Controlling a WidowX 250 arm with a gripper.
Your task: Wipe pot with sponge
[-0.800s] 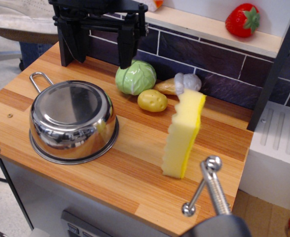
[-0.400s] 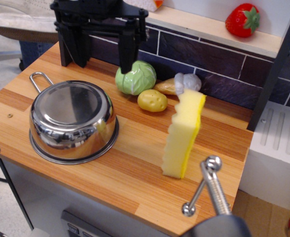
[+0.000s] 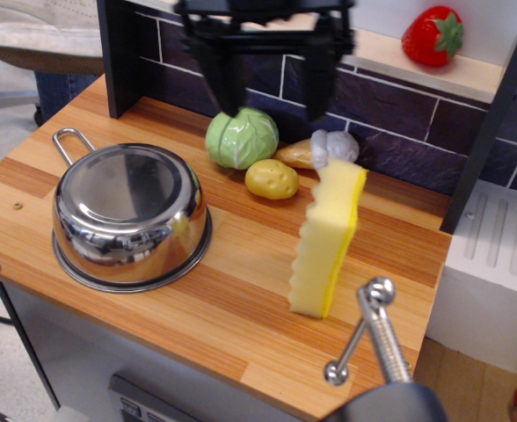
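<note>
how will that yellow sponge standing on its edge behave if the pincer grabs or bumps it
The sponge stands tall on a narrow edge, so a sideways bump would probably tip it flat onto the table. It looks like thick foam, so it is likely light and would squash somewhat between the fingers. The open pincer looks wide enough to span its thin side.

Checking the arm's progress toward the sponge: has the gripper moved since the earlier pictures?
Yes. The gripper has shifted right along the tiled wall: it hung behind the pot, now above the cabbage, nearer the sponge.
</note>
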